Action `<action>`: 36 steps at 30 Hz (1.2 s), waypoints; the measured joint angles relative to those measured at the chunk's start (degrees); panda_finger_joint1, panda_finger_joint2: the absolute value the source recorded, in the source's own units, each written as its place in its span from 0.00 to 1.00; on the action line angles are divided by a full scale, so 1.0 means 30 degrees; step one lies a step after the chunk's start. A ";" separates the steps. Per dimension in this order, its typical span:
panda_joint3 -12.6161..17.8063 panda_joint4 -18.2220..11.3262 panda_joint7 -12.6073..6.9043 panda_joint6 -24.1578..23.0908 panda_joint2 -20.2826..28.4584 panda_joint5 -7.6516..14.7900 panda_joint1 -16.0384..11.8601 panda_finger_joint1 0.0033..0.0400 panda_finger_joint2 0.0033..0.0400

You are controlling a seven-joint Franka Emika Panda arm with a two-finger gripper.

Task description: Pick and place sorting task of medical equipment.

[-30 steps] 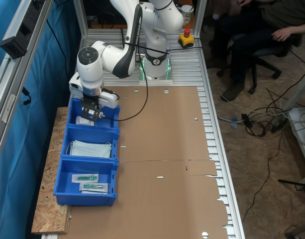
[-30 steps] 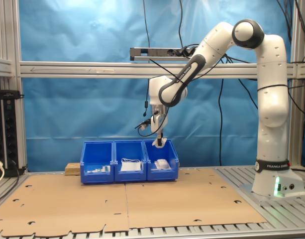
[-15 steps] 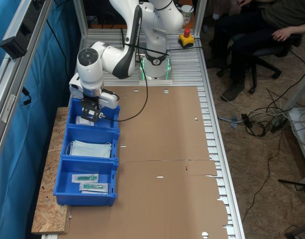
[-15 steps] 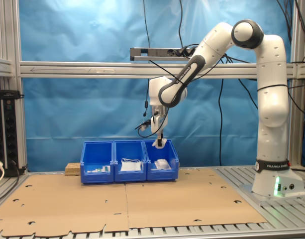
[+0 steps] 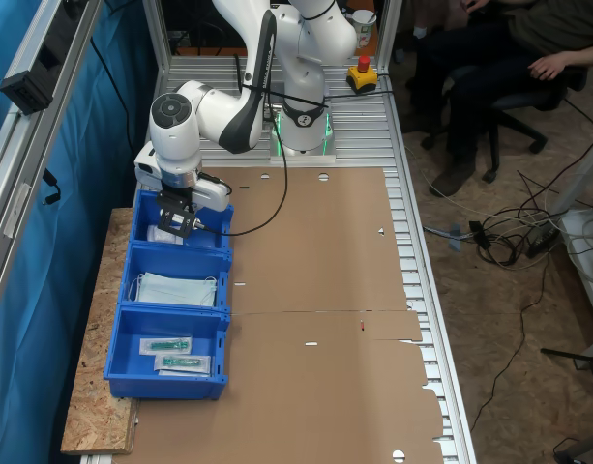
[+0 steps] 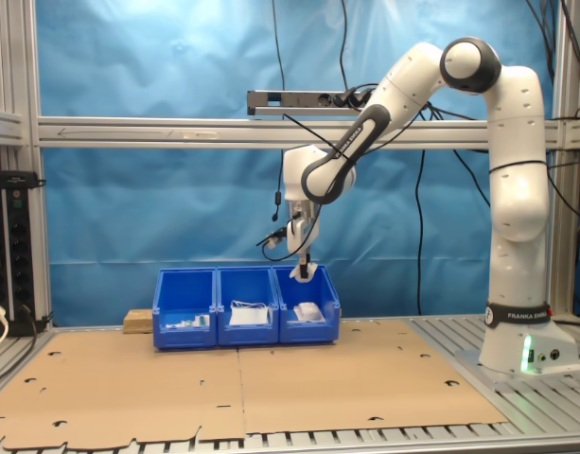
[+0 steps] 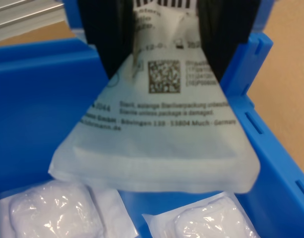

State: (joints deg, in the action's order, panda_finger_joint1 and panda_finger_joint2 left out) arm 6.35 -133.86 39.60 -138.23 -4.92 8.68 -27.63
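Nothing has moved since the earlier frames: in the wrist view the black-fingered gripper (image 7: pixel 164 39) stays clamped on a white crinkly plastic packet (image 7: pixel 161 139), hanging inside the blue plastic end bin (image 7: pixel 37 94) above two more white packets (image 7: pixel 52 215) on its floor

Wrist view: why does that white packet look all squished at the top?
The gripper is pinching the white packet, so its top bunches between the fingers and it hangs above two more packets in the blue bin. Nothing looks torn or spilled.
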 joint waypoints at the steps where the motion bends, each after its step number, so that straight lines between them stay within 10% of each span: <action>1: 0.0000 0.0000 0.0000 0.0000 0.0000 0.0000 0.0000 0.15 0.15; 20: 0.0000 0.0000 0.0000 0.0000 0.0000 0.0000 0.0000 0.28 0.28; 21: 0.0000 0.0000 0.0000 0.0000 0.0000 0.0000 0.0000 0.72 0.72; 26: 0.0000 0.0005 0.0000 0.0000 -0.0001 0.0000 0.0000 0.72 0.72; 27: -0.0001 0.0019 0.0000 0.0000 -0.0001 0.0000 0.0000 0.94 0.94; 36: -0.0201 0.0451 0.0000 0.0000 0.0041 0.0000 0.0055 0.94 0.94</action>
State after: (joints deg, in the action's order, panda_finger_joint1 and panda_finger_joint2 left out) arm 5.75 -132.51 39.60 -138.23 -4.80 8.68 -27.47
